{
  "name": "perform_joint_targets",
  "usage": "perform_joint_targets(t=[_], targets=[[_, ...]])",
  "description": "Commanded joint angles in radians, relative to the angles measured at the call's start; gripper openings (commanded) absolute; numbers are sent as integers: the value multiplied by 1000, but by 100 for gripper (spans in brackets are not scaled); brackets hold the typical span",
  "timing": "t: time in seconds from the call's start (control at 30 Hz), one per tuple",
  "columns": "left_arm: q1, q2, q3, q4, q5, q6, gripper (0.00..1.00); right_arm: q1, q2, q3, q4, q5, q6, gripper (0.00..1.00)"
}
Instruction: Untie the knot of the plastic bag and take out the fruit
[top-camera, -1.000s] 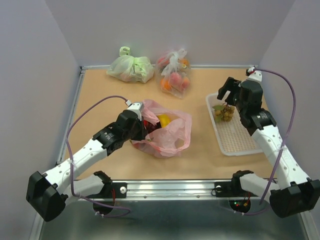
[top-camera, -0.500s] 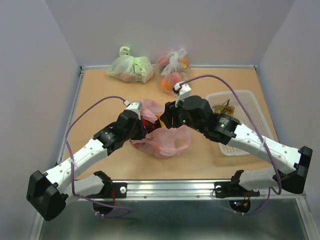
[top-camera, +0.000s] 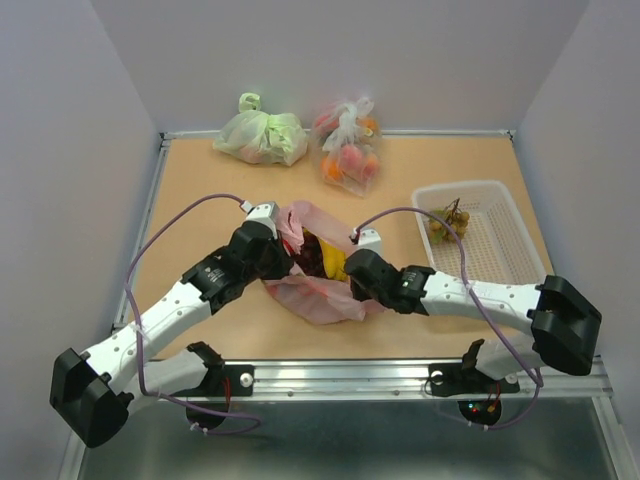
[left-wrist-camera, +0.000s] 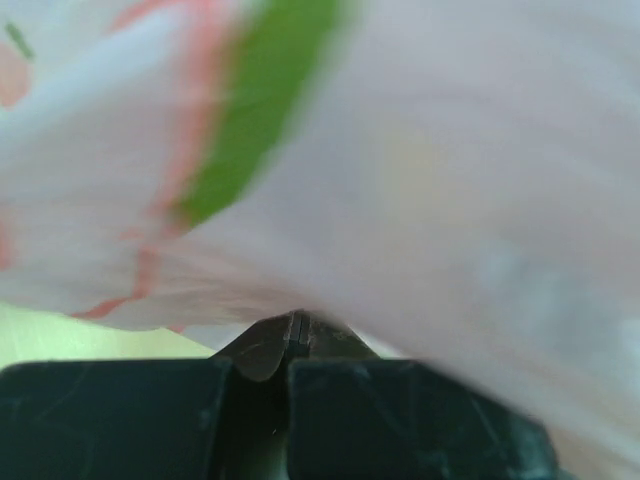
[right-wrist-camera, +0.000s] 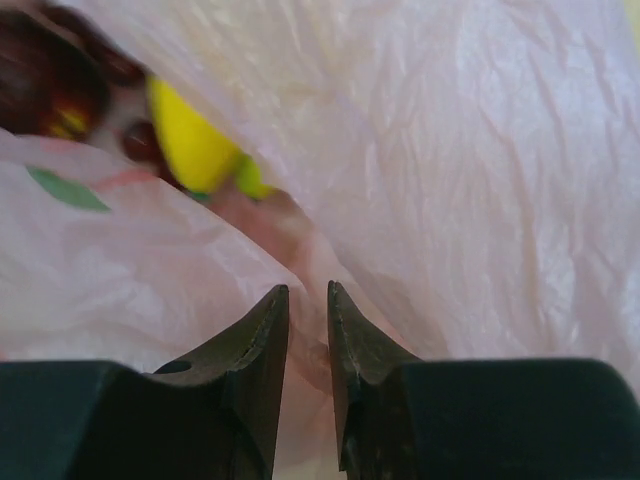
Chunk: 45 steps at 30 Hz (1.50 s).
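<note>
The right gripper (top-camera: 352, 272) has swung back from the basket (top-camera: 505, 200), where 1 grape bunch (top-camera: 447, 223) lies, and narrowed its jaws over the plastic bag (top-camera: 318, 298) rim; I cannot tell whether they pinch it yet. The left gripper (top-camera: 284, 254) stays clenched on the opposite rim, and the banana (top-camera: 333, 262) sits just beyond the right fingertips, likely next out.

Qty: 1 thin pink plastic bag (top-camera: 320, 298), 1 pale green bag (top-camera: 262, 137), 1 clear bag (top-camera: 349, 150) (3 bags tot.), 1 white mesh basket (top-camera: 497, 258).
</note>
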<state>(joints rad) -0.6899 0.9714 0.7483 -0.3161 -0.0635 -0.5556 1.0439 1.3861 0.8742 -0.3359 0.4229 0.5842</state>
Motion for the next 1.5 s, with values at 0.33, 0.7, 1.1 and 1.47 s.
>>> perform_joint_targets(t=[0.33, 0.7, 1.1, 1.47], targets=[[-2, -51, -79, 60, 102, 3, 0, 5, -136, 14, 64, -59, 40, 60], [-8, -19, -18, 95, 106, -15, 0, 7, 92, 190, 139, 111, 19, 70], [-11, 6, 0, 94, 114, -17, 0, -34, 255, 247, 251, 266, -20, 71], [-10, 26, -1, 100, 73, -40, 0, -77, 331, 279, 313, 139, -69, 39]])
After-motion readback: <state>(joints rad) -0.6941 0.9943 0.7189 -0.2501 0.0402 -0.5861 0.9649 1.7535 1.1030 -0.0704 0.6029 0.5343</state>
